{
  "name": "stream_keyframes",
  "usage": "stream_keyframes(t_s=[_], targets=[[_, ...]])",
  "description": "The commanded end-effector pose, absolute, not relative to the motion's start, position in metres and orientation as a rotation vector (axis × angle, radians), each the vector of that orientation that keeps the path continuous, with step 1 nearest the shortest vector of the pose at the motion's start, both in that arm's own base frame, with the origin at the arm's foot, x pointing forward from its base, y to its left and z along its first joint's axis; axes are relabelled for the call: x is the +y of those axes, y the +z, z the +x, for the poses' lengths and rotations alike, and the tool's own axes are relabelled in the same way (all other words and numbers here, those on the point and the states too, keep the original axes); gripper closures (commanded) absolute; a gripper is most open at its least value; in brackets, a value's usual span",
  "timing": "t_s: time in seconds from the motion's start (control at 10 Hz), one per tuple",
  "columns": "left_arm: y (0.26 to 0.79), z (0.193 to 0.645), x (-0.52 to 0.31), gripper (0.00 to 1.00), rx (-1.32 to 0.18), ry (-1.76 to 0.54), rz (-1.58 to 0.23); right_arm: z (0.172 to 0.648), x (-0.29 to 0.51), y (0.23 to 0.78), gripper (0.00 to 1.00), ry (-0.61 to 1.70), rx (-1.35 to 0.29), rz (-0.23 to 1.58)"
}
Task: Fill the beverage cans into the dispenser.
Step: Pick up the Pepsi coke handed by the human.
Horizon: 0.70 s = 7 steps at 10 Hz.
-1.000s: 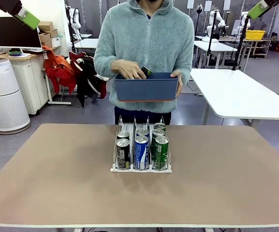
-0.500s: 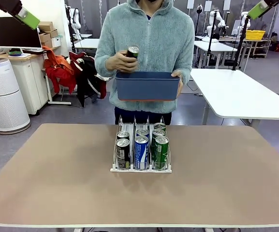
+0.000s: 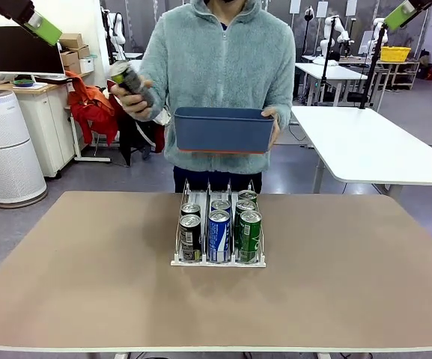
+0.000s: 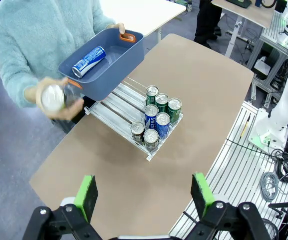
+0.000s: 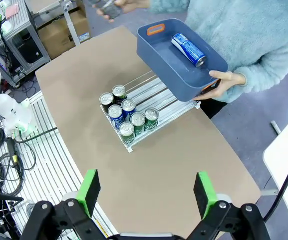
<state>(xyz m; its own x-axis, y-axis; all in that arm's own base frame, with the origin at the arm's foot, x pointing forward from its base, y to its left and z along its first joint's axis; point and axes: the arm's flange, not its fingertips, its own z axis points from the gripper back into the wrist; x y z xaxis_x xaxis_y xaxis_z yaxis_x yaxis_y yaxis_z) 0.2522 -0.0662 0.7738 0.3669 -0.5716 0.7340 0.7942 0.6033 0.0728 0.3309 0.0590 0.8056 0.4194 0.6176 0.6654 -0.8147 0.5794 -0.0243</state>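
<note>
A hand (image 3: 135, 102) has lifted a dark can (image 3: 124, 74) out of the bin (image 3: 223, 132) and now holds it left of the bin. My left gripper (image 4: 144, 193) and right gripper (image 5: 146, 191) are released and empty. I judge the can is bound for the dispenser (image 3: 217, 262) below the bin.

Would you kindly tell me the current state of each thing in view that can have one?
Clear three-lane wire dispenser: on the table, front loaded with seven upright beverage cans.
Dark-blue plastic bin: held up by the person, one blue can lying inside.
Dark can: raised by the person, beside the bin.
Robot's left hand: open, empty.
Robot's right hand: open, empty.
</note>
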Motion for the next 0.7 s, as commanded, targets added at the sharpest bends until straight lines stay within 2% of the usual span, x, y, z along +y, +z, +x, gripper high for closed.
stream_keyframes(t_s=[0.0,0.6], targets=[[0.7714,0.2523,-0.0656,0.0,-0.8,-0.905,-0.312,0.3276,0.0603,0.801,0.0,0.908,-0.678,0.325],[0.7714,0.2523,-0.0656,0.0,-0.8,-0.905,-0.312,0.3276,0.0603,0.801,0.0,0.908,-0.678,0.325]])
